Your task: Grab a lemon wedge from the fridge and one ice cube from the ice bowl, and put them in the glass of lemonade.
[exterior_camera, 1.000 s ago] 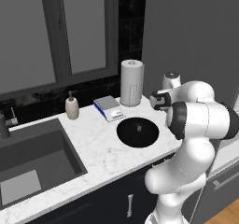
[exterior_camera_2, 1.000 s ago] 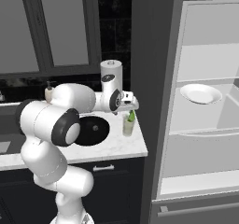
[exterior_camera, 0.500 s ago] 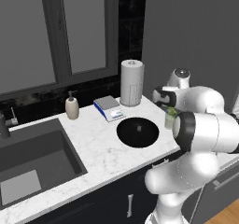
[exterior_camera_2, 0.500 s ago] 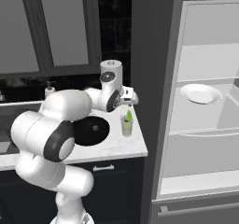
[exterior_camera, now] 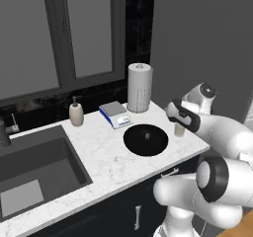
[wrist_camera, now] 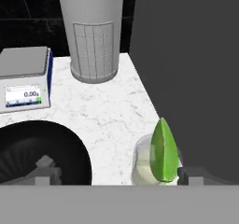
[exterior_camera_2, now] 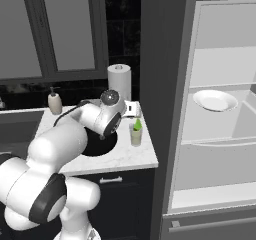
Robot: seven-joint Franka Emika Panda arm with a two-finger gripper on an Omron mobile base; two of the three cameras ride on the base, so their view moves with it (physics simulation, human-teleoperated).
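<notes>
Since a second ago the arm has swung its hand back from above the glass of lemonade (exterior_camera_2: pixel 135 134), so that in the right base view the white wrist now sits at centre frame, just left of the glass and over the right edge of the ice bowl (exterior_camera: pixel 146 139). The lemon wedge (wrist_camera: pixel 163 150) stands point-up in the glass, a bright green sliver leaning on the rim; in the hand view it fills the lower right, with the pale drink below it. The gripper (wrist_camera: pixel 119 175) has its jaws spread wide and holds nothing: one dark fingertip pokes up at the lower left over the black bowl, the other at the lower right beside the glass. In the left base view the glass shows at centre right, half hidden behind the dark wrist joint, near the counter's right end. The bowl lies at the middle of that frame on the white marble counter (exterior_camera: pixel 101 157); whether ice remains in it is hard to tell, though a small pale lump shows low in the hand view's lower left. Behind the bowl stand a small scale (exterior_camera: pixel 114 114) and the tall paper-towel roll (exterior_camera: pixel 139 87), with a soap bottle (exterior_camera: pixel 76 112) further left and the sink (exterior_camera: pixel 34 174) at lower left. The fridge (exterior_camera_2: pixel 220 129) takes the right half of the right base view, door open, a white plate (exterior_camera_2: pixel 215 100) on its middle shelf.
</notes>
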